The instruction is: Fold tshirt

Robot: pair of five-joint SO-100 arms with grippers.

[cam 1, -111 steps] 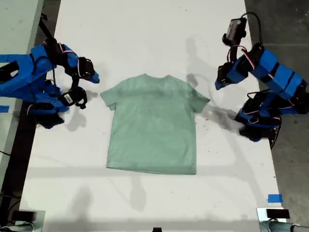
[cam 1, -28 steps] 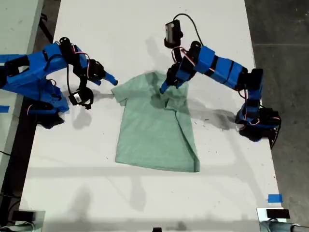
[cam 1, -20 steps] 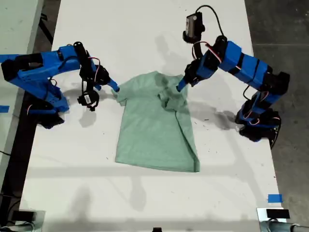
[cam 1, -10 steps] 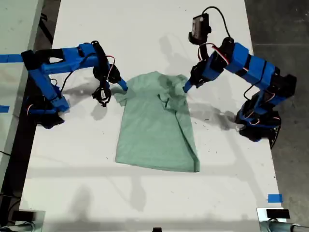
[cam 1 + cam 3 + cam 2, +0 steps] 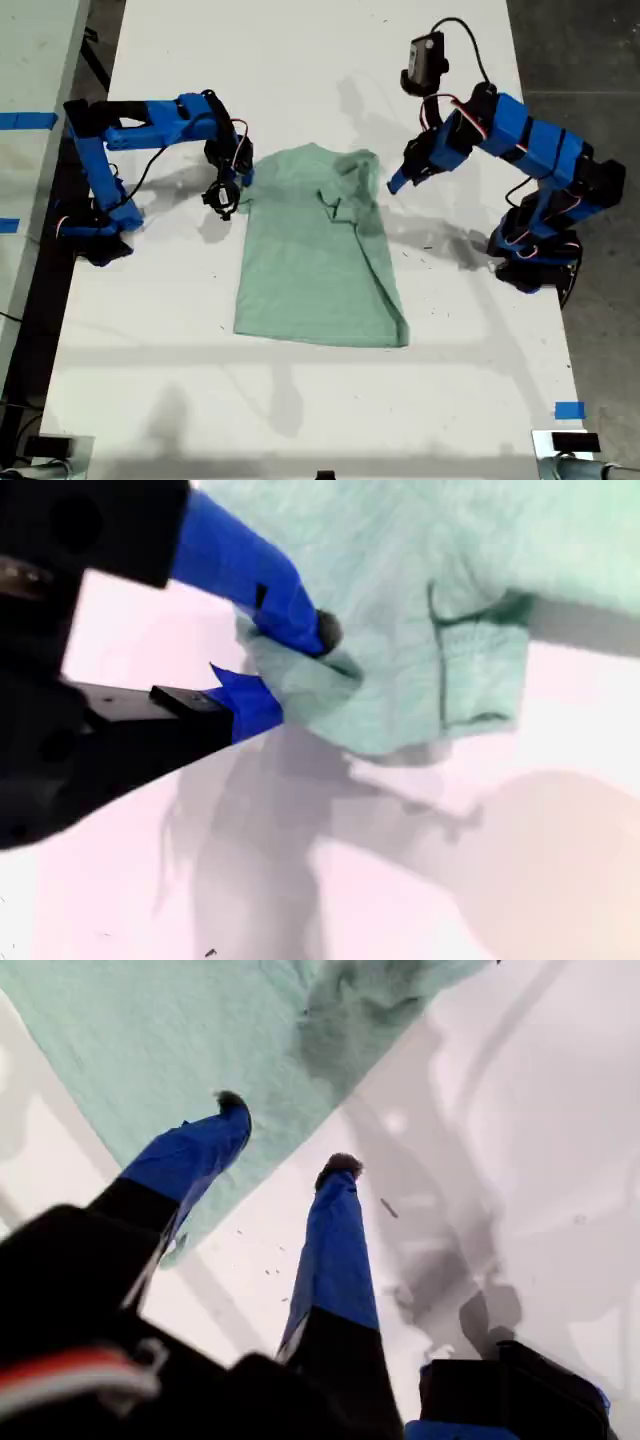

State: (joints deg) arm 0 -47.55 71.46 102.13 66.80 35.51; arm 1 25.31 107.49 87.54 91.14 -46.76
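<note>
Two blue tools are working at opposite shoulders of the plain pale mint-green short-sleeved cloth t-shirt (image 5: 318, 250), which is lying flat near the middle of the white surface (image 5: 300, 60), collar end toward the far edge in the exterior view. Reading from the exterior view's left: my second tool (image 5: 290, 670) is gripping the sleeve on that side, its jaws nearly closed with a bunched tuck of mint fabric between them, as the second wrist view is showing. The pinch is probably being held so that this sleeve can be drawn inward across the body, matching the other side. Along the exterior view's right, the garment's edge is already lying doubled over, a long crease running down toward the hem and a puckered ridge sitting near the collar. Further right, my first tool (image 5: 285, 1135) is hovering just off that folded shoulder with its jaws parted to a moderate gap and holding nothing; in the first wrist view one fingertip is showing over the cloth's edge and the other over bare surface.
</note>
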